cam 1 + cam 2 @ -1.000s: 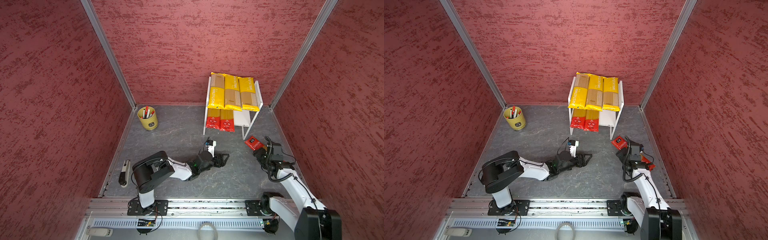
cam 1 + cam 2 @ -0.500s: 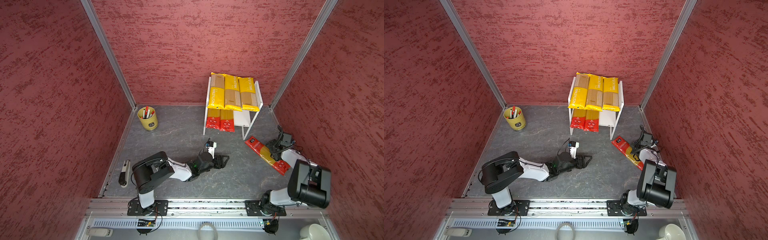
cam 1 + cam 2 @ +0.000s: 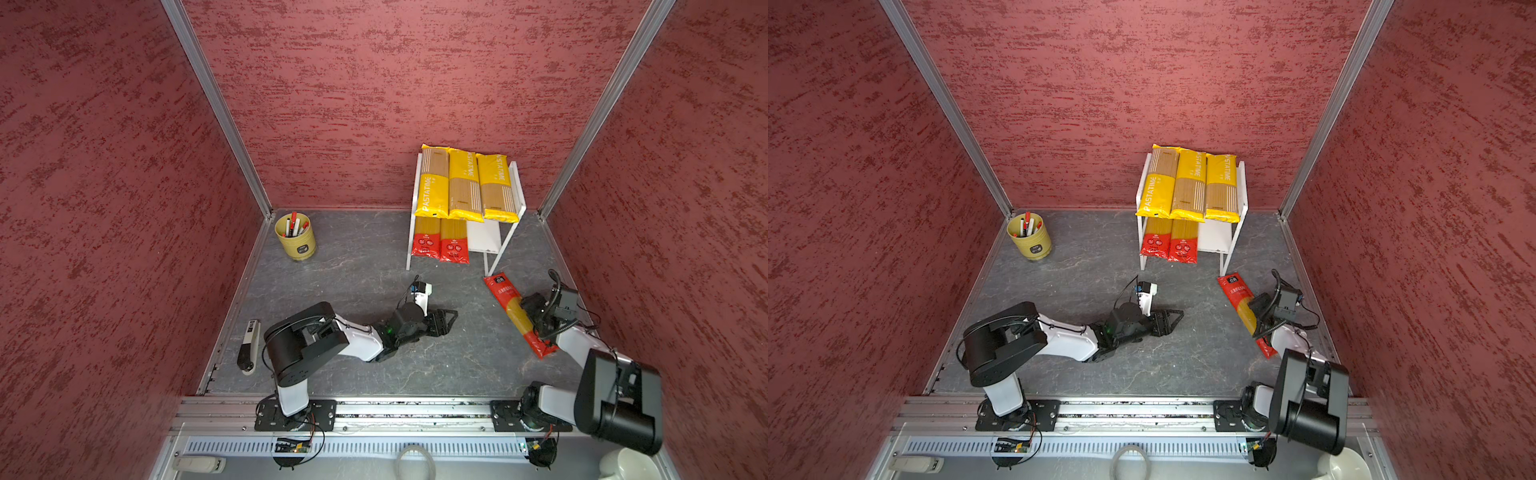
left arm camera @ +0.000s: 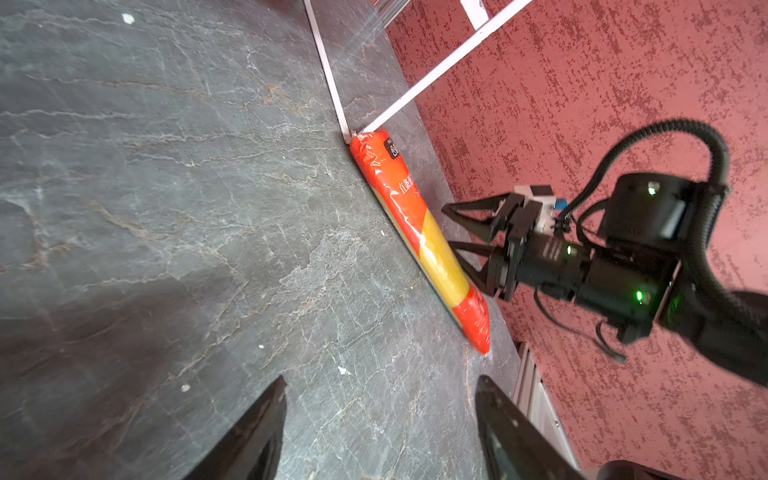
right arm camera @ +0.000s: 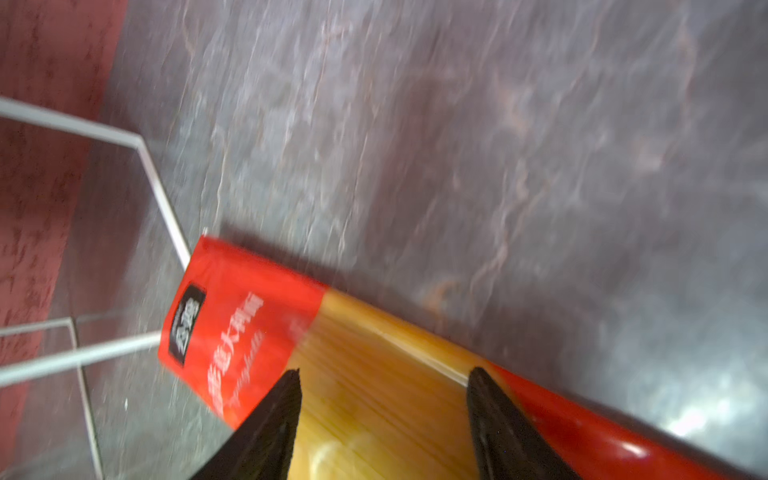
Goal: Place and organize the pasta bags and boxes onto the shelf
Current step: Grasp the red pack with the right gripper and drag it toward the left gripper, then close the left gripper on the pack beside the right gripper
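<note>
The white shelf [image 3: 484, 237] [image 3: 1214, 237] stands at the back right. Three yellow pasta packs [image 3: 463, 187] lie side by side on its top board, and two red packs [image 3: 440, 246] lie on the lower board. A third red pack [image 3: 503, 294] [image 4: 399, 195] [image 5: 249, 316] lies flat on the floor, one end against the shelf's front right leg [image 4: 415, 89]. My right gripper [image 3: 528, 305] [image 5: 382, 372] hangs open by its see-through middle, fingers at its right-hand side. My left gripper [image 3: 453, 316] [image 4: 380, 379] rests low at mid-floor, open and empty.
A yellow-green cup of pens [image 3: 296, 237] stands at the back left. A black-and-white handheld device [image 3: 248, 345] lies along the left floor edge. Red walls close in on three sides, and the arms' metal rail [image 3: 415, 409] runs along the front.
The right gripper swung off to the right of the floor pack, then came back to its middle. The pack has turned, its near end shifting left; the left arm has stayed in place.
</note>
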`<state>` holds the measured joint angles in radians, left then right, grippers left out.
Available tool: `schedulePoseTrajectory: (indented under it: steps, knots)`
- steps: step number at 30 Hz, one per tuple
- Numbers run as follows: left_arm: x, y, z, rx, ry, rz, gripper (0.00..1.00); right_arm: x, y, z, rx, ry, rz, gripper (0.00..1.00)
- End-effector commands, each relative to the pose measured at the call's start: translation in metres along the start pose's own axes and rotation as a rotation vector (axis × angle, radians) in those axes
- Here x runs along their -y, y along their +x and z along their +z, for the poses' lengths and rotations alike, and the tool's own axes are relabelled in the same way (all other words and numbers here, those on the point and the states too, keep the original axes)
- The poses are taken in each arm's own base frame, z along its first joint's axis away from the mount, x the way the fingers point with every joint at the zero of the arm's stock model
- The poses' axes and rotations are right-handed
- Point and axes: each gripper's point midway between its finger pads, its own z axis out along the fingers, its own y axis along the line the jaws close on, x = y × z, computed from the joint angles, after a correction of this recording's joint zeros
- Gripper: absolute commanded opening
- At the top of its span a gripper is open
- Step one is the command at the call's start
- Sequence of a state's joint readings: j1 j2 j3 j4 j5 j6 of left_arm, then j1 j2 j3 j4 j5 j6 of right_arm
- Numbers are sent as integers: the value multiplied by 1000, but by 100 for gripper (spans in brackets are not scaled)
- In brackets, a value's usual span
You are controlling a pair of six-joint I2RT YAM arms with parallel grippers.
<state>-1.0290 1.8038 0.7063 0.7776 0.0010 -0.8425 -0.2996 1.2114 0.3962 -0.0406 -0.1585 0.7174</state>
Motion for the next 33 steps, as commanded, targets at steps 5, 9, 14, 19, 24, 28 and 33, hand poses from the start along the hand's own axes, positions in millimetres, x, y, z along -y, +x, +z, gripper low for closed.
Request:
schedulePoseTrajectory:
  steps: [5,9,14,19,24,28,33]
  knots:
    - [4,0,15,-26,16,-43,71,-1,96,-14,-289,53,17,64]
    - [-2,-1,13,-34,-9,-58,71,-27,122,-26,-367,-9,-24,63]
    - [-8,-2,16,-65,-41,-61,71,-49,125,-49,-417,-58,-175,65]
    - [-5,6,29,-137,-51,-55,71,-38,84,-45,-301,-62,-157,69]
    - [-3,15,44,-206,-39,-62,71,-43,80,-27,-325,-148,-138,70]
    - [-5,22,52,-235,-36,-69,70,-53,88,-20,-360,-227,-130,70]
    - [-1,24,60,-246,-23,-73,69,-49,94,-8,-383,-230,-118,68]
